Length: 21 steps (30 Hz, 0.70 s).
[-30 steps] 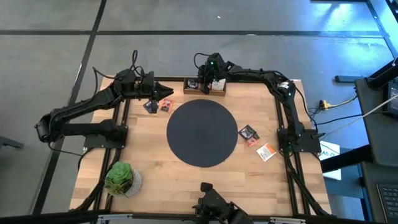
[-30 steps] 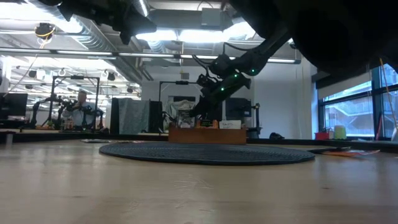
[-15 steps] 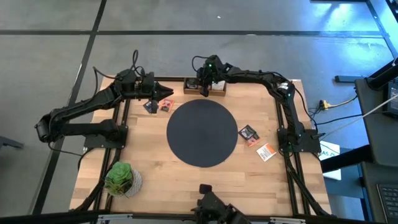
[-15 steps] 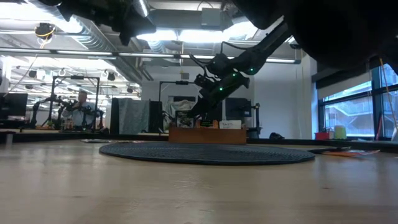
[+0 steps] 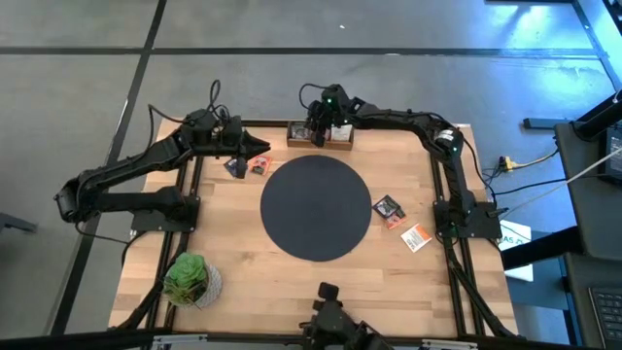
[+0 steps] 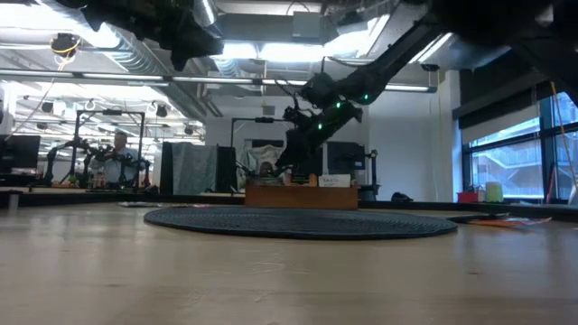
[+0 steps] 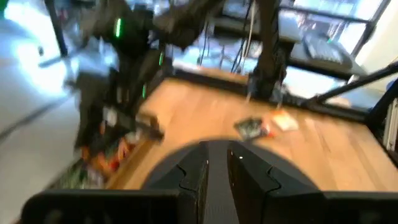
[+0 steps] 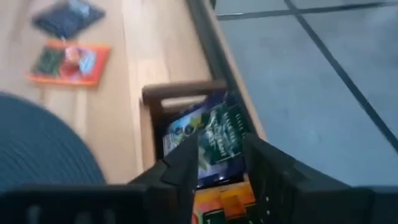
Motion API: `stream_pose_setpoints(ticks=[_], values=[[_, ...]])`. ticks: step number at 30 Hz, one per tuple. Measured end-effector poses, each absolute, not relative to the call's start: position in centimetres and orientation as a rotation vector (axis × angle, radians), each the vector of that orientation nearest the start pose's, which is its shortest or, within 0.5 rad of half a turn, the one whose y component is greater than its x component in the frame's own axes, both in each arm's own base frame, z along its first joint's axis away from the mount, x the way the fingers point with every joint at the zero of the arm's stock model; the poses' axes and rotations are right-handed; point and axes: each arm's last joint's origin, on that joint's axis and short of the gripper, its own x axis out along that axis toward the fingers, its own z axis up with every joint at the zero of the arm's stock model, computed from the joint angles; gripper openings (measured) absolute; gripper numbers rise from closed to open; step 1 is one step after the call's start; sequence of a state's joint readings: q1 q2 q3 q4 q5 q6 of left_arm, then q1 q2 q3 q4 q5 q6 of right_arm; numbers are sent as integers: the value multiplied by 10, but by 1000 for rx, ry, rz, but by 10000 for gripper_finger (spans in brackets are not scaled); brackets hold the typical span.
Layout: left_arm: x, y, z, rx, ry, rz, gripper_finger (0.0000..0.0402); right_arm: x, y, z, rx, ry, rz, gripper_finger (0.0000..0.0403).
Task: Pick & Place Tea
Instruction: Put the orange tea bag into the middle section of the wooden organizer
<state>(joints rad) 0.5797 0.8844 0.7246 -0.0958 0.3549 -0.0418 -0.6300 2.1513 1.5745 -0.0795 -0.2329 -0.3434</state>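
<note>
On the surface, left to right:

Plant: green leafy plant [image 5: 190, 278] sits at the near left corner, well out of the way.

Left end effector: the left end effector [image 5: 255, 149] hovers near the far left edge, right above two loose tea packets [image 5: 247, 165]. Its fingers [image 7: 193, 177] sit close together with just a thin slit between them, nothing visibly held (the wrist view is blurry, so take that with a grain of salt).

Mat: black round mat [image 5: 316, 206] in the middle, bare.

Box: wooden box [image 5: 320, 135] against the far edge, just beyond the mat, already has packets standing in it.

Right end effector: the right end effector [image 5: 318, 133] is directly over the box, fingers apart, a dark green packet [image 8: 208, 140] showing between them down in the box. I'd guess it's just dropped one off.

Loose tea on the right: dark packet [image 5: 389, 208] and orange-white one [image 5: 416, 237], between the mat and the right arm's base.

Next: those lie nearer the right arm, back toward its own base. Nothing blocks the way.
</note>
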Motion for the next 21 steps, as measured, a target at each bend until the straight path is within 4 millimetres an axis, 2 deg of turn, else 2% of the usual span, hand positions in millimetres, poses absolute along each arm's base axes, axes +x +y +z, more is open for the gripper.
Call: stream_pose_setpoints(ticks=[4,6,11,18,21], values=[[164,99,289,-243,371,342,53,389,-271,210,89,563,-304,147],[162,100,280,-274,457,422,52,390,-266,217,172,522,-273,150],[168,106,256,-299,649,546,55,401,-247,218,294,500,-131,151],[183,118,186,-429,772,603,53,416,-219,217,288,523,-67,151],[187,120,166,-464,787,622,52,418,-214,217,289,528,-56,151]])
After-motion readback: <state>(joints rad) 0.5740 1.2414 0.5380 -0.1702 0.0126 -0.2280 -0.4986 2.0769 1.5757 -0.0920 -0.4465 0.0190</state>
